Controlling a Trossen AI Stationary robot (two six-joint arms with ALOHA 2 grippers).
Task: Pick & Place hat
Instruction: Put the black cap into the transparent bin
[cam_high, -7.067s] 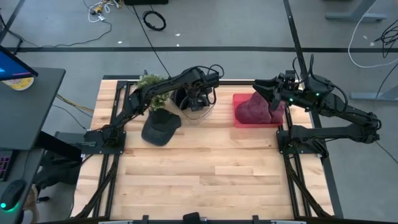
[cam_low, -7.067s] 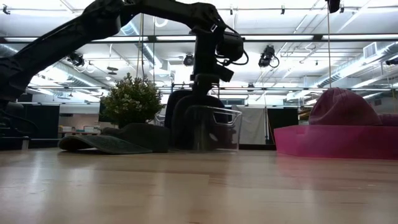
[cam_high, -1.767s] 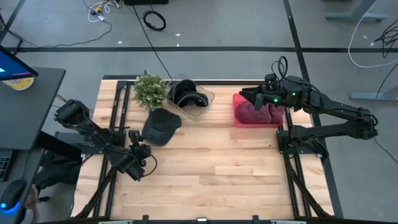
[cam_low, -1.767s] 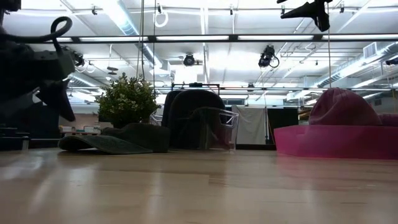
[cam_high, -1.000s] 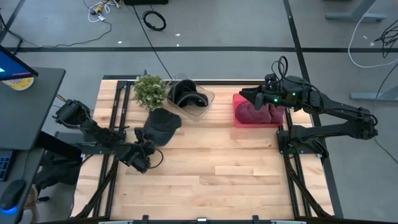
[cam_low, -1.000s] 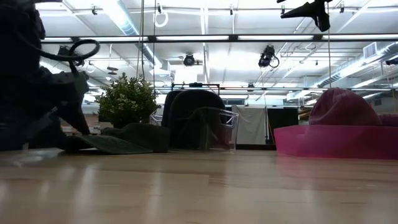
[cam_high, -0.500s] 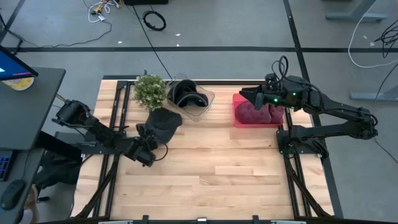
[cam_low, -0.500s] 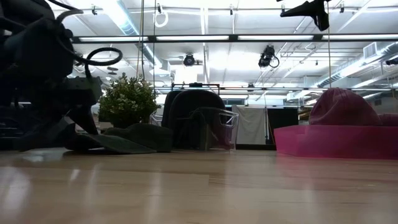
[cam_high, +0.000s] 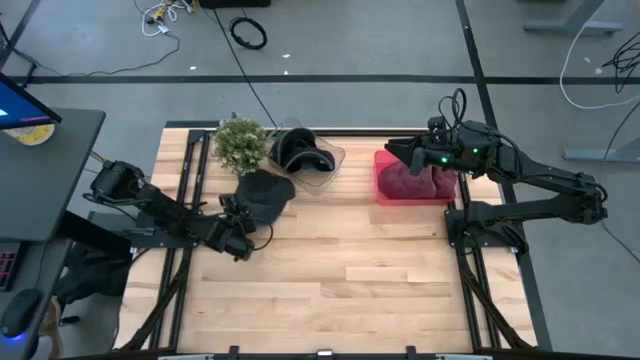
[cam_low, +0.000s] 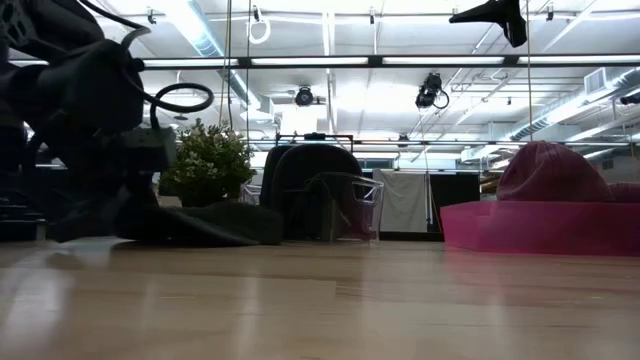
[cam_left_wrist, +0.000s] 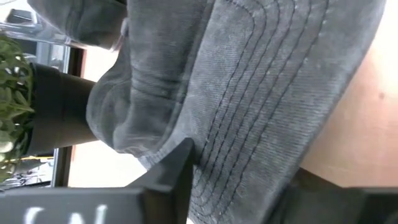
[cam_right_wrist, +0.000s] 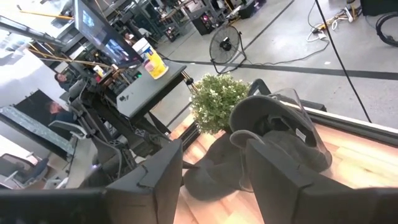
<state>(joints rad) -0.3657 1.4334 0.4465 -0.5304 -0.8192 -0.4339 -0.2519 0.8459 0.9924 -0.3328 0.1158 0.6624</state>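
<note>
Left end effector (cam_high: 243, 226) is now down at bench height on the brim of the dark grey denim baseball cap (cam_high: 262, 194). A second ago it sat short of the cap with its fingers spread wide; since then the arm has slid in along the wooden bench (cam_high: 350, 270) and the fingers have narrowed. In the left wrist view the stitched brim (cam_left_wrist: 261, 106) fills the frame, with one dark finger (cam_left_wrist: 177, 171) lying over it and the other beneath, so the brim sits between them. Judgement: the grasp is closing on the brim, not yet proven firm. The cap also looks nudged slightly toward the small green potted plant (cam_high: 241, 147) and the clear plastic bin (cam_high: 305, 156) with another dark hat inside.

Right end effector (cam_high: 395, 151) hovers over the maroon beanie (cam_high: 408, 181) in the pink tray (cam_high: 383, 192), unchanged, fingers partly apart and empty in its own wrist view.

Meaning for the task: the pick of the cap looks under way; lift and placement remain.
</note>
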